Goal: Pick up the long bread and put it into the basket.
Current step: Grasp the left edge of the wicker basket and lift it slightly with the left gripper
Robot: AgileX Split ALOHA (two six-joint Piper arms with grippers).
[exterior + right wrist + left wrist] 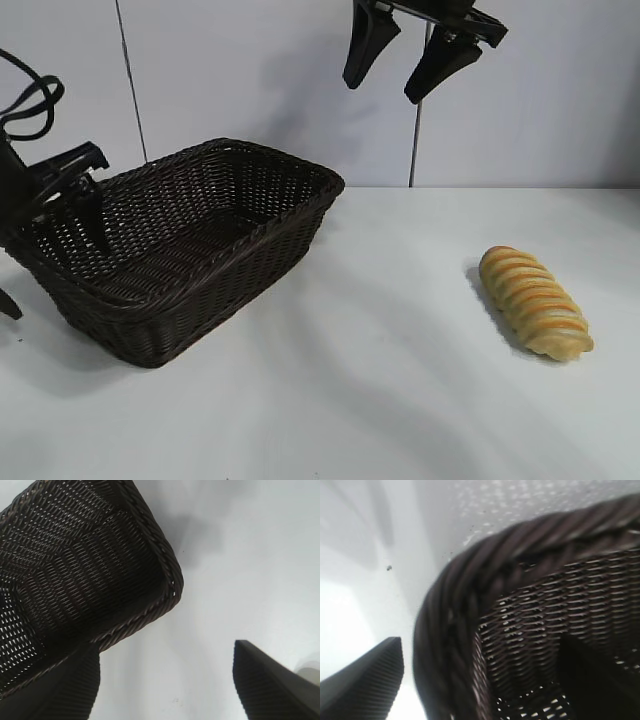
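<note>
Golden long bread on table, well below and apart from wide-open right claw.

The right gripper hangs high up by the back wall, fingers spread wide apart and pointing down; the left gripper sits low at the far left edge.
</note>
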